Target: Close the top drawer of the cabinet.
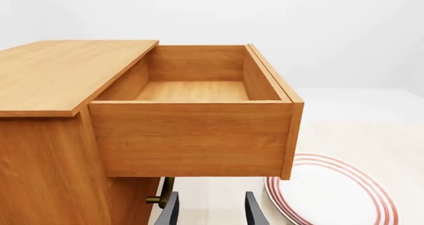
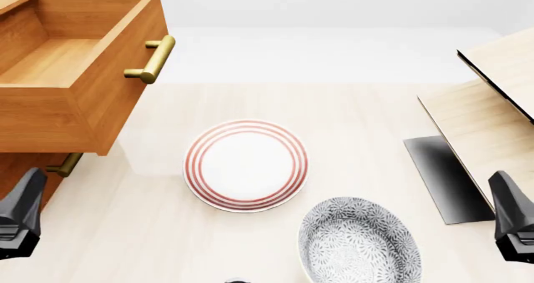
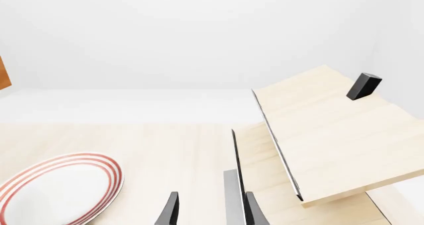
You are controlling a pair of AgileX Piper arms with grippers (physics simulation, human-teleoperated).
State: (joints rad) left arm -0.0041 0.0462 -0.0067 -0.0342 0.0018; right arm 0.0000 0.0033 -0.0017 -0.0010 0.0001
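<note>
The top drawer (image 2: 79, 77) is pulled far out of the orange-brown cabinet (image 2: 21, 170) at the far left, its inside bare and its brass bar handle (image 2: 152, 59) facing right. In the left wrist view the drawer's side wall (image 1: 192, 138) fills the middle, beside the cabinet top (image 1: 66, 76). My left gripper (image 1: 210, 215) is open and holds nothing; it hangs low at the near left (image 2: 19, 217), below and in front of the drawer and apart from it. At the near right, my right gripper (image 2: 511, 217) also stands open (image 3: 212, 212), far from the cabinet.
The lower drawer's brass handle (image 2: 64, 165) shows under the open drawer. A red-ringed white plate (image 2: 246, 164) lies mid-table, with a grey patterned bowl (image 2: 359, 242) nearer. Pale wood panels (image 2: 492, 108) and a dark slab (image 2: 446, 177) stand at the right, with a black block (image 3: 363, 86) on them.
</note>
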